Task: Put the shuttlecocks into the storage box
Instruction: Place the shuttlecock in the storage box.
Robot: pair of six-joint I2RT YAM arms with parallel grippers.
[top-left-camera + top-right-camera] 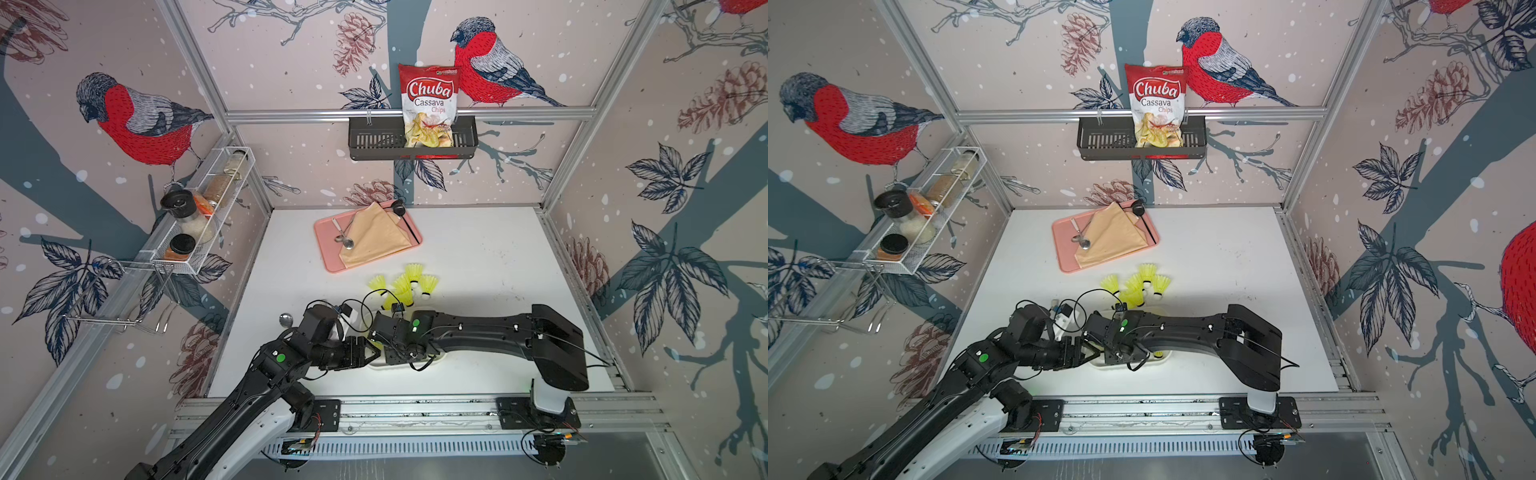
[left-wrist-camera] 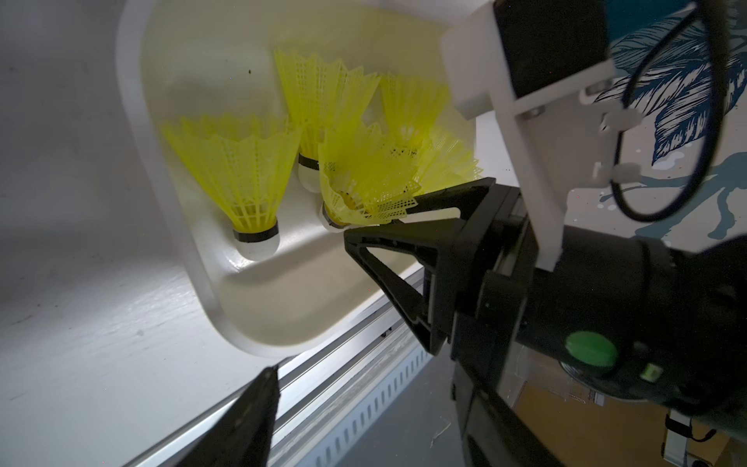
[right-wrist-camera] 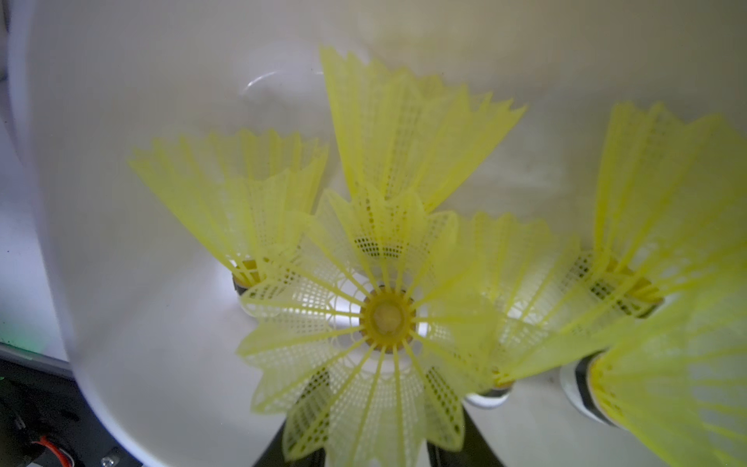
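Left wrist view: your right gripper (image 2: 378, 219) reaches into the storage box (image 2: 133, 121), jaws narrow, with the skirt rim of one shuttlecock (image 2: 364, 178) between them; can't tell if they pinch it. Right wrist view: that one's long axis lines up with the gripper, tip away into the box, skirt open at the lens. Most other shuttlecocks (image 2: 242, 178) inside point tips to the box's near wall, skirts far. Your left gripper (image 1: 374, 354) gapes wide, empty, just left of the box. In both top views loose shuttlecocks (image 1: 409, 286) (image 1: 1136, 286) sit mid-table between box and pink tray (image 1: 326, 243), most tips near. The far-wall bag (image 1: 428, 104) reads "Chuba Cassava Chips".
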